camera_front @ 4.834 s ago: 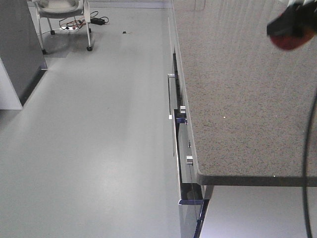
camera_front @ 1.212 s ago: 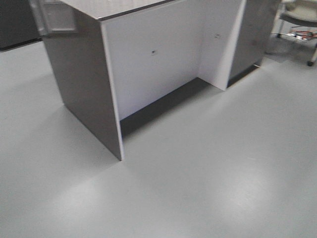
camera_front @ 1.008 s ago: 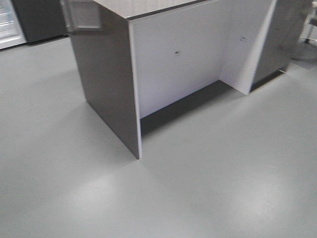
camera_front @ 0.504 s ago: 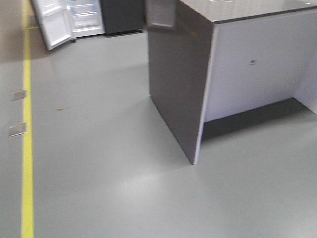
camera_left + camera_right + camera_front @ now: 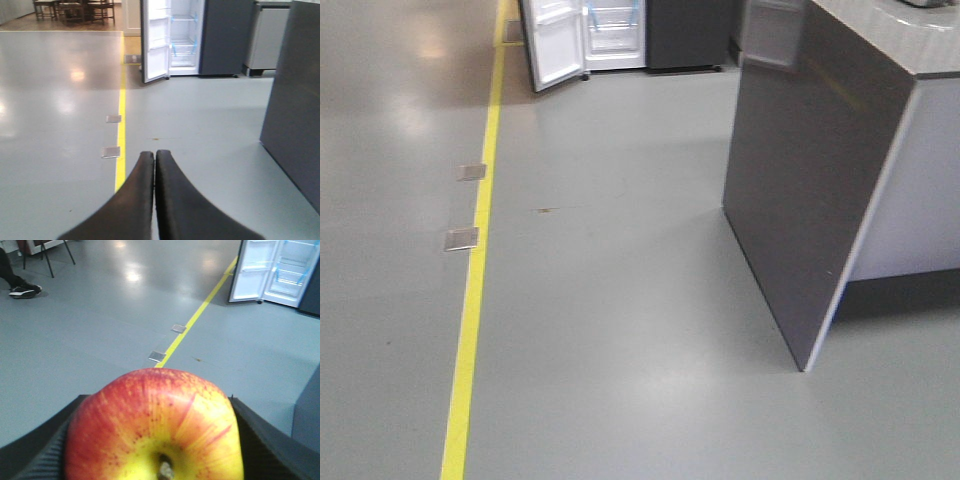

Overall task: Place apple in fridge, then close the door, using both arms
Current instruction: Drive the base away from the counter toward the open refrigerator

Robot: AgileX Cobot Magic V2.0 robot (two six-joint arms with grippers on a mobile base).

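Red apple (image 5: 152, 427) in fingers (image 5: 37, 452); fridge (image 5: 620, 35) further right

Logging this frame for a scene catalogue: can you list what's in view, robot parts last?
Fridge: one, dark grey, white inside, far end of floor.
Door: one, white inside, swung open.
Apple: one, red-yellow, in right end effector.
Counter: one, dark grey, right of front view.
Line: one, yellow, on floor, left.
Plates: two, grey, by the line.
Left end effector: one, black, shut, empty.
Right end effector: one, black, holding apple.
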